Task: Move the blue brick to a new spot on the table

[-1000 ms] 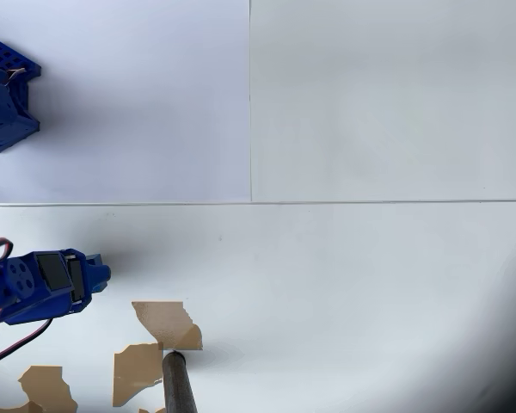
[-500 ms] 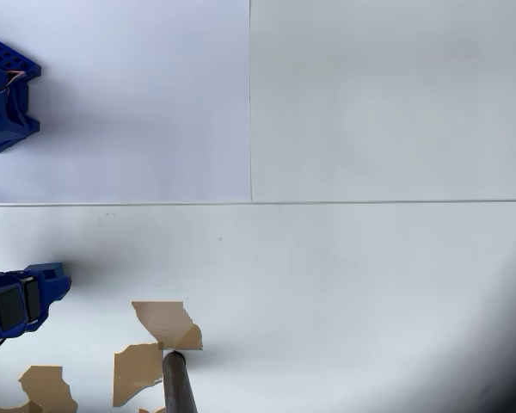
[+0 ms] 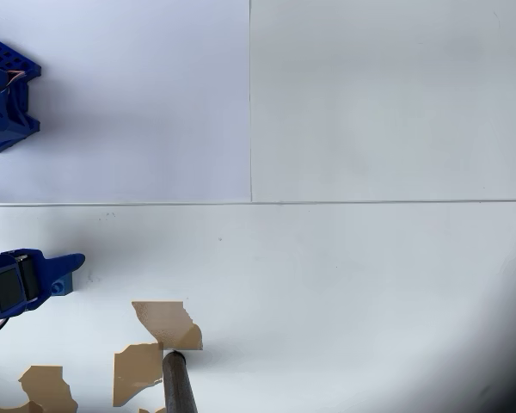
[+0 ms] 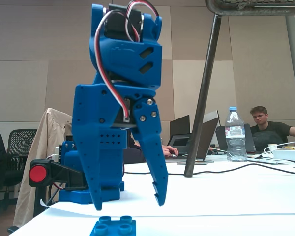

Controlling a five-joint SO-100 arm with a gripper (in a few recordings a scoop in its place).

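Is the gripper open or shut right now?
Open. In the fixed view the gripper hangs above the blue brick with a clear gap between its two fingers, holding nothing.

- One small blue plastic toy brick (image 4: 113, 227), four round studs on top, lying on the table.
- One blue plastic robot arm, with one two-finger gripper (image 4: 129, 203) pointing down in the fixed view; its tip shows at the left edge of the overhead view (image 3: 34, 280).
- One large flat white table (image 3: 353, 292), crossed by two thin seam lines.
- Four torn tan-brown patches (image 3: 165, 323) in the table surface in the overhead view, with a possible fifth sliver at the bottom edge.
- One dark metal pole (image 3: 179, 385).
- One clear plastic water bottle with a blue cap (image 4: 235, 133).
- One red round button (image 4: 38, 173).
- Three open laptops (image 4: 205, 140).
- One seated person (image 4: 268, 129) in full view.
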